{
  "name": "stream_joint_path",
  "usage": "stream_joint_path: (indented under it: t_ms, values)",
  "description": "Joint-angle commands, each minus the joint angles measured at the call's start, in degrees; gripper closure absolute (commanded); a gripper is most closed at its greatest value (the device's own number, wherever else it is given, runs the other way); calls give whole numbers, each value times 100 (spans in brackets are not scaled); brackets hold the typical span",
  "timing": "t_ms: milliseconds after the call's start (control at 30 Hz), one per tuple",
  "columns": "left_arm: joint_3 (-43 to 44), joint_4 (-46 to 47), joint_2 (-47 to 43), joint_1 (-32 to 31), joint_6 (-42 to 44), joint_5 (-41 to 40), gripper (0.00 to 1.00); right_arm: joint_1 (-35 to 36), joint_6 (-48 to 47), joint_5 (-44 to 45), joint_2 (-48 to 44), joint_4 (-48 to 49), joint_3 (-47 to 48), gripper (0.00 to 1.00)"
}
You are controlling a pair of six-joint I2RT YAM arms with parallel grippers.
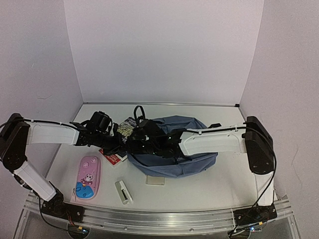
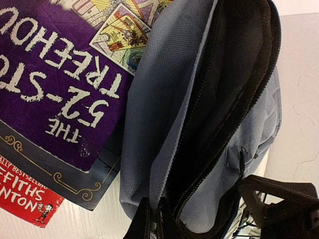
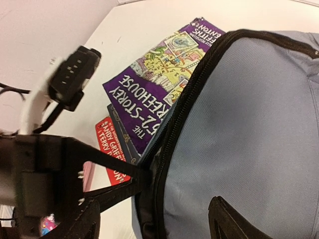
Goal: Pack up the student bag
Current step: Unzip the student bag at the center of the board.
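Status: student bag mid-tabletop, toward far edge | left gripper jaws clenched on zip rim, likely propping mouth wide | right gripper jaws spread, one finger hooked at opening | Treehouse book beside mouth

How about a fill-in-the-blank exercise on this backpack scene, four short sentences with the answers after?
The backpack is made of slate-____ fabric.
The purple book has the number ____ in its title.
The pencil case is ____ in colour.
The backpack's main zip stands ____.
Missing words: blue; 52; pink; open.
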Motion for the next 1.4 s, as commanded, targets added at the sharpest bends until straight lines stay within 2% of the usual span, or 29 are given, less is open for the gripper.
stream_joint_path:
  t_ms: [0, 100, 567, 600, 733, 867, 1000, 1167, 1367]
  values:
    - [-117, -23, -199, -22, -45, -55, 100, -45, 122, 159, 289, -135, 363, 33]
    - [-116, -31, -200, -25, -44, -55, 100, -78, 259, 234, 324, -159, 309, 37]
    - [-30, -38, -104, -24, -25, -29, 100, -187, 167, -75, 826, -173, 663, 40]
    - [-19, -45, -96, -23, -22, -29, 100, -190, 181, -37, 847, -185, 663, 44]
    - [-6, -59, -86, -28, -18, -48, 100, -233, 249, 162, 811, -214, 569, 68]
    - [-60, -2, -128, -22, -32, -119, 100, -259, 171, 406, 646, -225, 502, 99]
    - [-29, -168, -151, -22, -88, -317, 100, -264, -200, 915, 73, -511, 399, 100]
    - [-37, -219, -198, -22, -149, -410, 100, -509, -797, 1911, -1075, -1233, -101, 100]
    - [-7, -76, -144, -22, -141, -278, 100, -1795, -1229, 1725, -2102, -1664, -1045, 100]
